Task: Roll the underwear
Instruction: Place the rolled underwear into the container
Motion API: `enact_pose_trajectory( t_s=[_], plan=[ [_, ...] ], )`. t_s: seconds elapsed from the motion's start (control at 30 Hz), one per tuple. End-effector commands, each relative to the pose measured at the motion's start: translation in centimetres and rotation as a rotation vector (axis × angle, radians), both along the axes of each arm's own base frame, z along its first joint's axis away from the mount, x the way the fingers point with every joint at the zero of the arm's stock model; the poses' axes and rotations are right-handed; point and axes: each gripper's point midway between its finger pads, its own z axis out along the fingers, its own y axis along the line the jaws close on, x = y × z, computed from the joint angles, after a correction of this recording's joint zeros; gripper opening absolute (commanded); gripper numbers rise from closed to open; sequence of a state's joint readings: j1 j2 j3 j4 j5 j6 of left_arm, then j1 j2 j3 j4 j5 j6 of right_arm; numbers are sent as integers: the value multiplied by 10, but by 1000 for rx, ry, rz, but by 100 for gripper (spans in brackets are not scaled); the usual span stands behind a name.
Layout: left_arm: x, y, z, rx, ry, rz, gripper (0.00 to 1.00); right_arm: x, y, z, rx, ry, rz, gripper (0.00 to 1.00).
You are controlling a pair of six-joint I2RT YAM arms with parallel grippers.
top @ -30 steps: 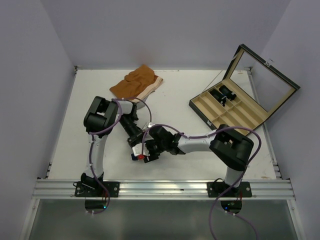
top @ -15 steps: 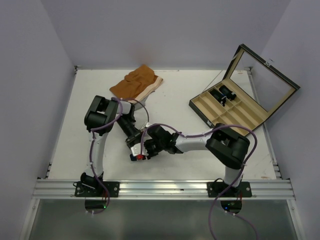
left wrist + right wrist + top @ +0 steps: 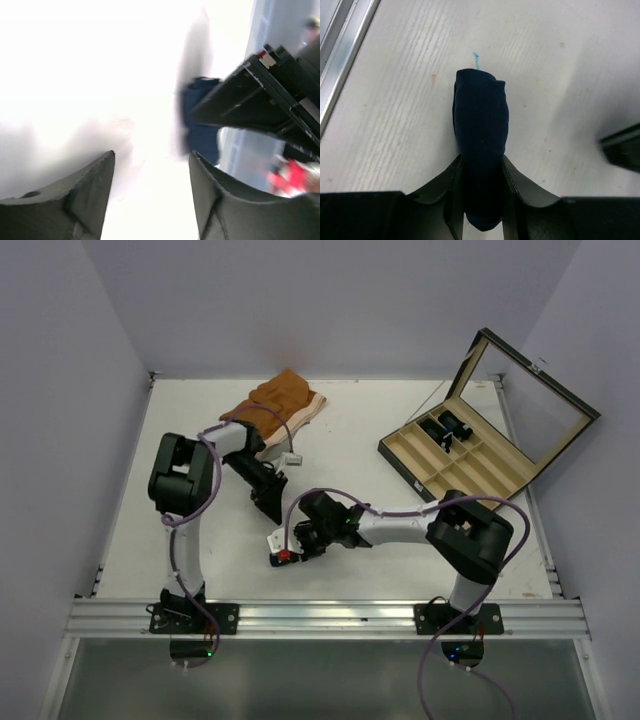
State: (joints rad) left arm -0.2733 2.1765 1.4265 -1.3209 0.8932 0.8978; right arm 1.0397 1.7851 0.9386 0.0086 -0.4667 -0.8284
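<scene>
The white table (image 3: 130, 540) is bare along its left edge and across its middle. An open box (image 3: 478, 468) with compartments is set by the right edge, and orange shorts (image 3: 272, 408) are heaped at the far edge. The underwear (image 3: 481, 120) is seen as a tight navy roll, uneven at its free end, with a corner sticking out. It lies by the near edge, left of the middle, with bare table around it. It is pinched between the fingers of the right gripper (image 3: 481, 167). The left gripper (image 3: 150, 175) is held spread and empty, between the roll and the shorts.
</scene>
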Motion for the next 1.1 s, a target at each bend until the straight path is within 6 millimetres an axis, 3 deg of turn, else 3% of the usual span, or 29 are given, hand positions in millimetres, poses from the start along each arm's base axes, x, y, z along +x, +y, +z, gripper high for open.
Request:
enact_pose_trajectory(
  t_s=[0.0, 0.1, 0.17, 0.2, 0.33, 0.5, 0.57, 0.63, 0.7, 0.73, 0.9, 0.97, 1.0, 1.07],
  plan=[
    [74, 7, 32, -78, -336, 110, 66, -20, -27, -2, -87, 101, -46, 0],
    [104, 20, 61, -86, -490, 181, 71, -20, -33, 6, -75, 135, -104, 0],
    [125, 28, 78, -86, -609, 225, 74, -9, -33, 21, -46, 155, -165, 0],
    [132, 35, 97, -85, -670, 266, 100, -6, -35, 25, -44, 196, -213, 0],
    [153, 45, 141, -82, -877, 302, 100, 32, -44, 67, 41, 257, -379, 0],
    [157, 44, 204, -134, -1081, 360, 100, 70, -74, 109, 100, 264, -538, 0],
    [162, 44, 231, -156, -1169, 429, 100, 93, -95, 127, 134, 222, -614, 0],
    [174, 44, 259, -196, -1282, 493, 100, 113, -122, 135, 137, 201, -702, 0],
    [173, 43, 273, -233, -1285, 577, 100, 129, -146, 139, 116, 164, -763, 0],
    [178, 42, 285, -264, -1321, 599, 100, 144, -168, 141, 113, 146, -825, 0],
    [192, 33, 296, -316, -1240, 642, 100, 187, -241, 153, 71, 69, -999, 0],
    [211, 38, 283, -218, -1182, 739, 100, 209, -275, 158, 66, 51, -1087, 0],
    [216, 38, 289, -192, -1204, 749, 100, 214, -287, 157, 54, 55, -1112, 0],
    [218, 37, 283, -136, -1240, 741, 100, 230, -319, 164, 54, 20, -1185, 0]
  ],
)
